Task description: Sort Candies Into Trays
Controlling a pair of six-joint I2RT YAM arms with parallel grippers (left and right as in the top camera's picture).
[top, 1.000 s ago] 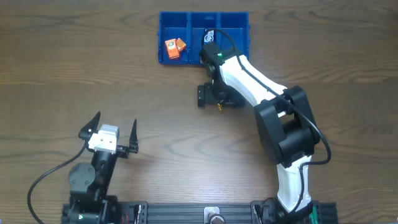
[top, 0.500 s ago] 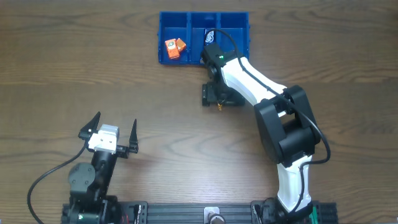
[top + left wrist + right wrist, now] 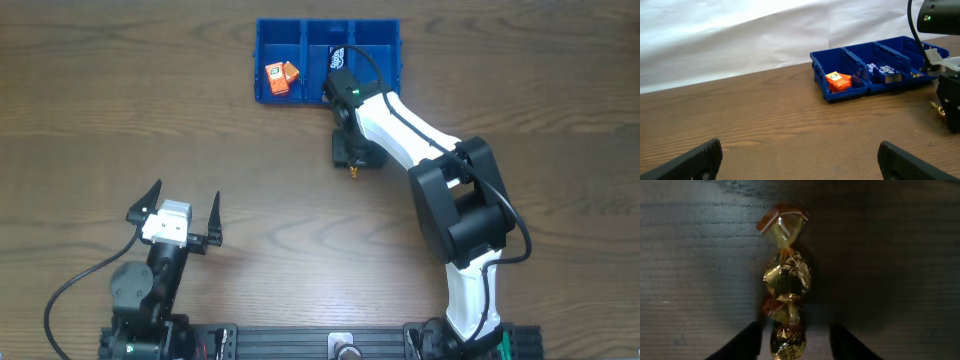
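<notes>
Right fingers closer together around candy

Wooden desk carries a blue tray of three compartments at the far edge. Left compartment holds orange candies; middle compartment holds a dark-wrapped candy, partly hidden by the right arm. The right hand sits just on the near side of the tray, a gold-wrapped candy showing at its near edge. The left hand is well apart near its base, fingers spread wide and holding nothing.

Gold twist-wrapped candy near blue tray
</notes>
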